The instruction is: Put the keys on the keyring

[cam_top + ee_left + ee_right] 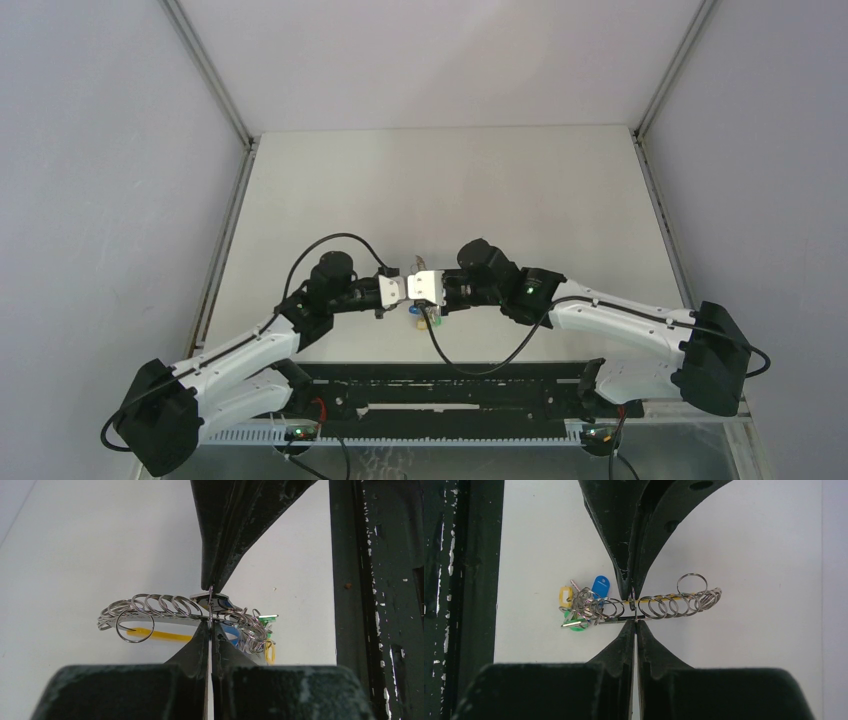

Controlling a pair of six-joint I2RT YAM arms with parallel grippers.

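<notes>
Where the two arms meet low over the pale tabletop (450, 180), the top view shows the left tool (397, 290) and right tool (429, 286) tip to tip, with the keyring (424, 318) bunched just on their near side.

From the left wrist, that tool's dark, scuffed fingers (150, 690) are closed tight on one thin wire loop of the keyring, seen edge-on. A row of silvery loops fans sideways above a yellow band (165, 636).

From the right wrist, its closed fingers likewise pinch that loop. A blue tag (600, 586), green tag (576, 626) and yellow tag (565, 596) cluster at the left end.
</notes>
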